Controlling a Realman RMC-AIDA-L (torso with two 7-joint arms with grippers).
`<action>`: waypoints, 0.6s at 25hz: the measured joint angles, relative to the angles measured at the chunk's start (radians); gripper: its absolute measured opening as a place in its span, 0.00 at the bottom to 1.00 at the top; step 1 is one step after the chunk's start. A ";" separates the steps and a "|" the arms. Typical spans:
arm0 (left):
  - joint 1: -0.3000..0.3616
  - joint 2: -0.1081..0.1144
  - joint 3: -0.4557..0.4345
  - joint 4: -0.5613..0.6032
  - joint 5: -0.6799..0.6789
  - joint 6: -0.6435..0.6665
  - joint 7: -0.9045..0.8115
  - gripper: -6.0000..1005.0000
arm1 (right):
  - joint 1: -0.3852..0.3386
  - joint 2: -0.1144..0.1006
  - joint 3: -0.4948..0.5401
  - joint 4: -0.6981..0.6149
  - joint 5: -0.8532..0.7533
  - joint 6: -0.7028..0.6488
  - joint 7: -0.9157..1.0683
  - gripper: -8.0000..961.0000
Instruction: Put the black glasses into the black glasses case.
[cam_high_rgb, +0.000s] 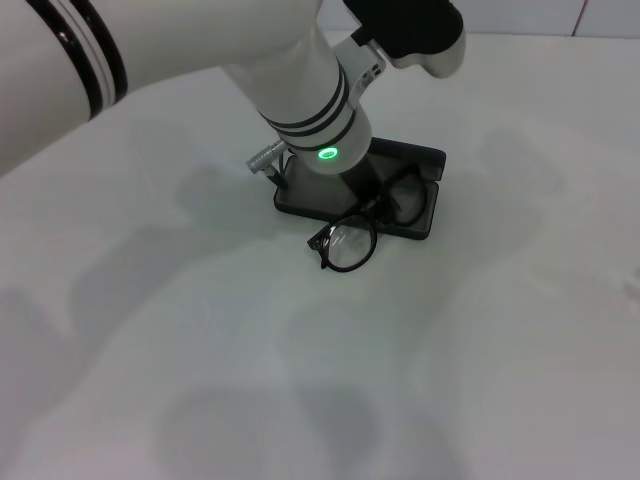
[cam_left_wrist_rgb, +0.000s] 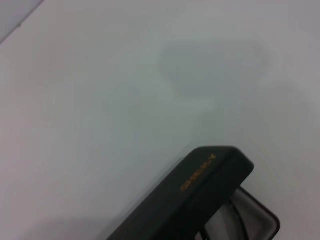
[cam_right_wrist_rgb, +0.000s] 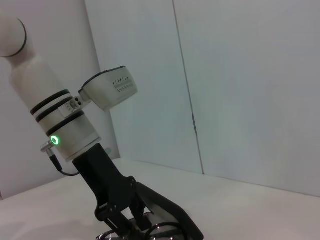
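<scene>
glasses (cam_high_rgb: 365, 225) lie half in the open case (cam_high_rgb: 425, 195), half on table (cam_high_rgb: 480, 350).

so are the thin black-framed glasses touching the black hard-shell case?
Touching. In the head view the thin black-framed glasses straddle the near rim of the open black hard-shell case: one lens inside, the other hanging out over the white table.

Small orange lettering runs along the outer shell of the black glasses case (cam_left_wrist_rgb: 200, 200) in the left wrist view, set lengthwise near one rounded corner; the characters are too blurred to read as a word. A round green light ring glows on the left arm's white wrist housing (cam_high_rgb: 327, 153), a sign without any writing. No other text, number or brand can be read anywhere.
</scene>
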 joint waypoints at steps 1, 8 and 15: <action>-0.001 0.000 0.000 -0.005 0.000 0.000 0.000 0.37 | 0.000 0.000 0.000 0.000 0.000 0.000 0.000 0.22; -0.007 -0.001 0.006 -0.029 -0.011 -0.005 0.001 0.36 | 0.001 0.001 0.000 0.000 0.000 0.000 0.000 0.22; -0.002 -0.002 0.013 -0.030 -0.021 -0.012 0.010 0.32 | 0.001 0.003 0.000 0.000 -0.004 0.001 0.000 0.22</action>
